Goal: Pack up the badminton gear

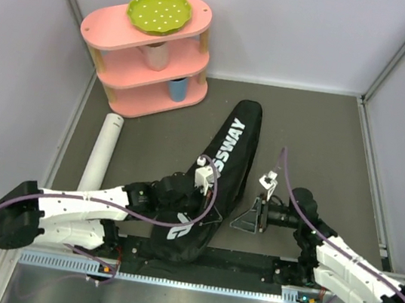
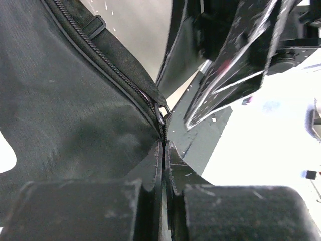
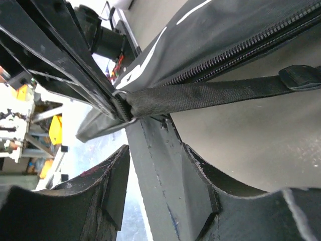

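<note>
The black CROSSWAY bag [image 1: 225, 162] lies lengthwise in the middle of the table. My left gripper [image 1: 214, 187] rests at the bag's right edge. In the left wrist view it [image 2: 164, 144] is shut, its tips at the zipper pull [image 2: 160, 114] of the bag [image 2: 60, 115]. My right gripper [image 1: 247, 221] is open and empty just right of the bag. In the right wrist view it [image 3: 153, 148] faces the bag's strap [image 3: 210, 93] and metal ring [image 3: 123, 108] without touching them. The white tube [image 1: 102, 150] lies at the left. Rackets and shuttlecocks are out of view.
A pink three-tier shelf [image 1: 149, 75] stands at the back left with a green dotted plate [image 1: 157, 10] on top and cups on its lower tiers. Grey walls close in the table on the left, back and right. A rail [image 1: 199, 279] runs along the near edge.
</note>
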`<move>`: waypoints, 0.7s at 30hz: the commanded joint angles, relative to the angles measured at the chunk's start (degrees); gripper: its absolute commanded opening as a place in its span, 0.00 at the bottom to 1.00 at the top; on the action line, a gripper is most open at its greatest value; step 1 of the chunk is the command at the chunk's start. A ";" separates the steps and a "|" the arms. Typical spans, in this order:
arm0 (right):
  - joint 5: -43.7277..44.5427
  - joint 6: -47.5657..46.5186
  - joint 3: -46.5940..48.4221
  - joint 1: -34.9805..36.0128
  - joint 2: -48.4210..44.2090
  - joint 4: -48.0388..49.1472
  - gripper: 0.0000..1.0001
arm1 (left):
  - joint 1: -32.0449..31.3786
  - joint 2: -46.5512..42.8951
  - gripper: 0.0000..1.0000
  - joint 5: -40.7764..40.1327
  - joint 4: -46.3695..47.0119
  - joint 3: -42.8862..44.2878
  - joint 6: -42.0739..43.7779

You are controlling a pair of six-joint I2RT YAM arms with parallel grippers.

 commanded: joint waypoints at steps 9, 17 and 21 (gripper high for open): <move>2.59 -6.88 0.76 5.65 6.01 22.24 0.48 | 3.22 -6.84 0.00 9.56 6.92 -1.04 -1.33; -0.06 -8.03 0.15 5.56 7.95 29.18 0.52 | 3.66 -8.33 0.00 10.79 7.62 -1.21 -1.69; -3.04 -6.89 -0.47 5.65 6.10 32.70 0.51 | 3.84 -8.25 0.00 11.15 7.71 -1.22 -1.77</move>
